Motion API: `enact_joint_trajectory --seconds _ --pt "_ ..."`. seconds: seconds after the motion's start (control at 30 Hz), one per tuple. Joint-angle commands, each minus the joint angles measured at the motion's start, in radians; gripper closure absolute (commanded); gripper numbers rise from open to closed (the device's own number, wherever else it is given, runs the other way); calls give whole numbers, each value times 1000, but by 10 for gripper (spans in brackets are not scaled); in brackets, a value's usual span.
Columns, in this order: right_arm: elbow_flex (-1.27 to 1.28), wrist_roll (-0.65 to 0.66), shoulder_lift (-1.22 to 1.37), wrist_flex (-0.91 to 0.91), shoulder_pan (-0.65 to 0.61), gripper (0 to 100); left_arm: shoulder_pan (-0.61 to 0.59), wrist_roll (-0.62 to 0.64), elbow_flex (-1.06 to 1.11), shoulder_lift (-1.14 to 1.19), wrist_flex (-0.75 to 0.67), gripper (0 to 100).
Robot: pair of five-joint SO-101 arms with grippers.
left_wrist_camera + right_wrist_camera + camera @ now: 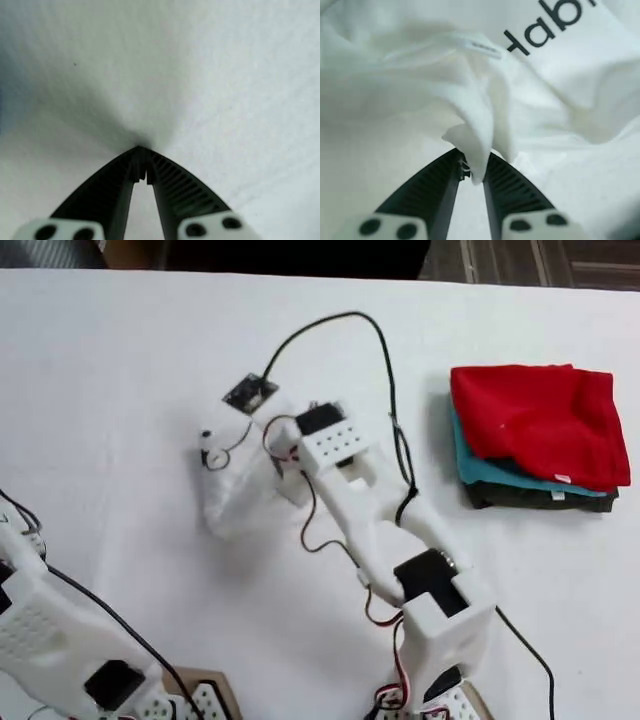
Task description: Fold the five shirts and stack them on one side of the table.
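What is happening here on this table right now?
The right gripper is shut on a fold of a white shirt, which lies crumpled near the middle of the table. The left gripper is shut and holds nothing. At one side, three folded shirts are stacked: red shirt on top, teal shirt under it, dark shirt at the bottom.

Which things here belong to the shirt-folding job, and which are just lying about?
Job:
white shirt, pinched in the right gripper
red shirt, teal shirt and dark shirt, stacked in that order from the top
left gripper, shut on nothing

Lying about:
table
black cable
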Motion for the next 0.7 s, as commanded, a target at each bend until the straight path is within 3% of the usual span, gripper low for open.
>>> enact_joint_trajectory --seconds 0.0,0.33,0.67 --pt "-84 80 -68 54 59 978 38 3 27 12 -32 973" --pt "-201 319 -28 58 203 978 38 3 27 12 -32 973" --pt "-264 339 -33 68 202 978 38 3 27 12 -32 973"
